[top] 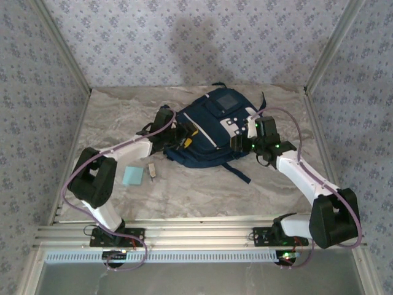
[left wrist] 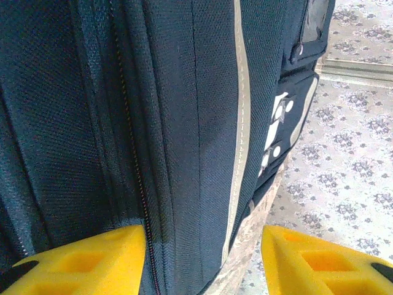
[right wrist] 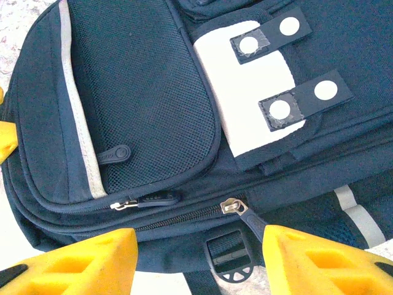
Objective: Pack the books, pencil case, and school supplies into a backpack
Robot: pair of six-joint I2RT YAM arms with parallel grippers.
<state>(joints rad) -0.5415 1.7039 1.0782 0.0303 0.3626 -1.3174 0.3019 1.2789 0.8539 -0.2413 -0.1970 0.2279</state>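
The backpack (top: pixel 212 123) lies flat mid-worktop (top: pixel 184 192), and both arms are right on it. At the bag's left side, the left tool (top: pixel 184 137) has its yellow fingers (left wrist: pixel 80 261) spread wide. The zipped edge of the bag sits between them, with fabric against 1 finger and clear of the other, so nothing is gripped. Over on the right, the right tool (top: pixel 241 140) hangs above the front pockets. Its fingers (right wrist: pixel 319 261) are wide as well, either side of a silver zipper pull (right wrist: pixel 236 207) and a black buckle (right wrist: pixel 226 261), holding nothing. Left of the bag, out on the bare worktop, lie 2 loose items: the light-blue pad (top: pixel 131 176) and, just beside it, the small beige block (top: pixel 151 171).
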